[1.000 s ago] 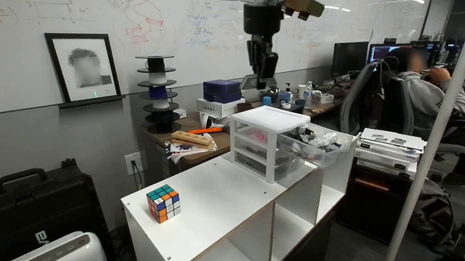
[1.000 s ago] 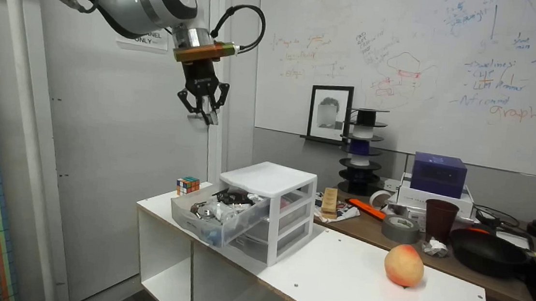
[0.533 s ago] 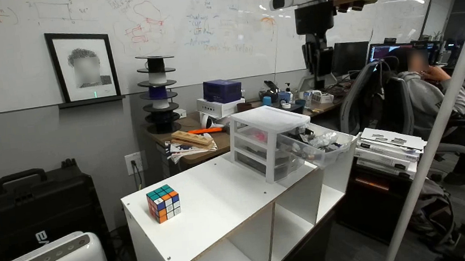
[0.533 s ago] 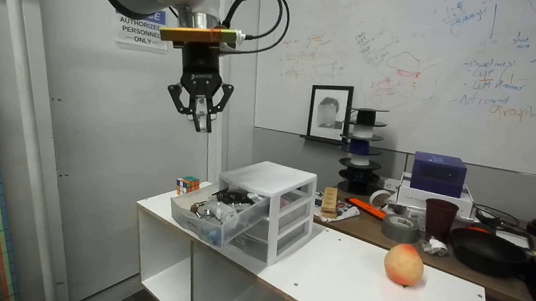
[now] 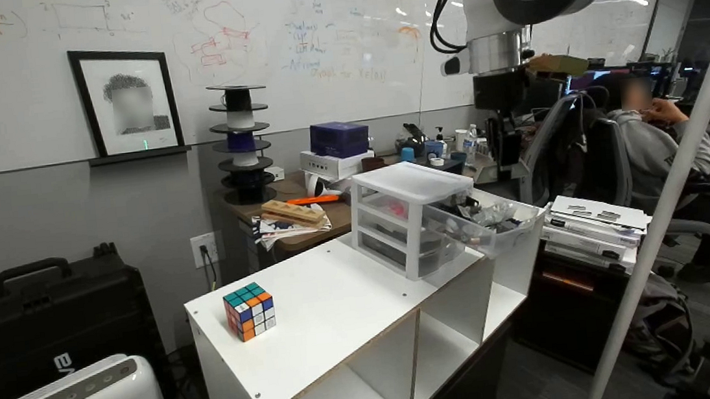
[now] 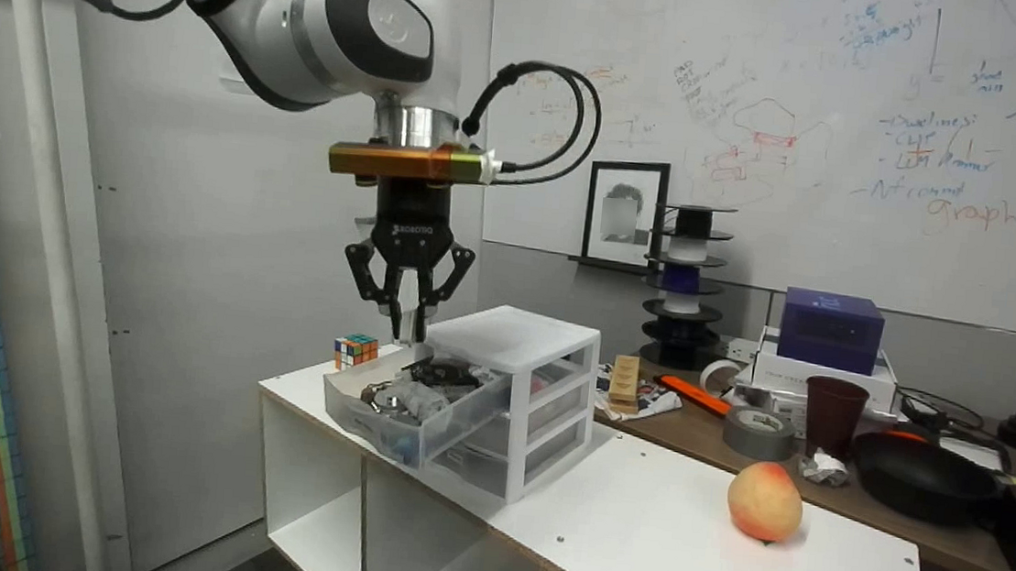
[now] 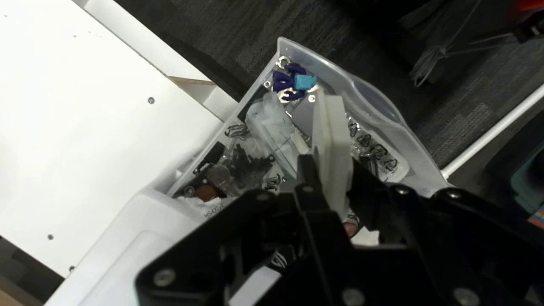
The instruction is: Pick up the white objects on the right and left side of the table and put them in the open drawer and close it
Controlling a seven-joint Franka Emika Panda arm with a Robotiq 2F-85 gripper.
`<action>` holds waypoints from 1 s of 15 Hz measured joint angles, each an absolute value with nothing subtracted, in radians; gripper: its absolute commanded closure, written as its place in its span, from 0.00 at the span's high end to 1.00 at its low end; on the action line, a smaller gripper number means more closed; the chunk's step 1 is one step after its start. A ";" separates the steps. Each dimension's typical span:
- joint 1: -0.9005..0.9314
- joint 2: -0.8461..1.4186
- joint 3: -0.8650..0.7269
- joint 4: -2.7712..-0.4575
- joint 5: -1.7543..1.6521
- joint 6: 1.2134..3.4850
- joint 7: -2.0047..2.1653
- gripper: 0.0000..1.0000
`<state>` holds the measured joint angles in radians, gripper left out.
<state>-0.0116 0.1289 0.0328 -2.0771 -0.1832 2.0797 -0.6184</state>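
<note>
The black two-fingered tool (image 6: 408, 329) pinches a flat white block (image 7: 333, 146) above the open, see-through plastic drawer (image 6: 371, 430). This looks like the putting-in step. Next it should go lower and let go, though its height is hard to tell.

In the wrist view, we see the claw (image 7: 331, 170) blurry and cut off at the bottom, hiding part of the drawer (image 7: 327, 71). The worktop (image 7: 80, 123) runs off the left edge. In an exterior view, we find a blurred face (image 5: 636, 94) at the right.
</note>
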 measured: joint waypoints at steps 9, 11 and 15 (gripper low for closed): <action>-0.020 0.177 0.042 -2.147 -0.148 2.311 -0.622 0.77; -0.019 0.163 0.043 -2.152 -0.148 2.325 -0.622 0.92; -0.019 0.092 0.043 -2.170 -0.163 2.326 -0.620 1.00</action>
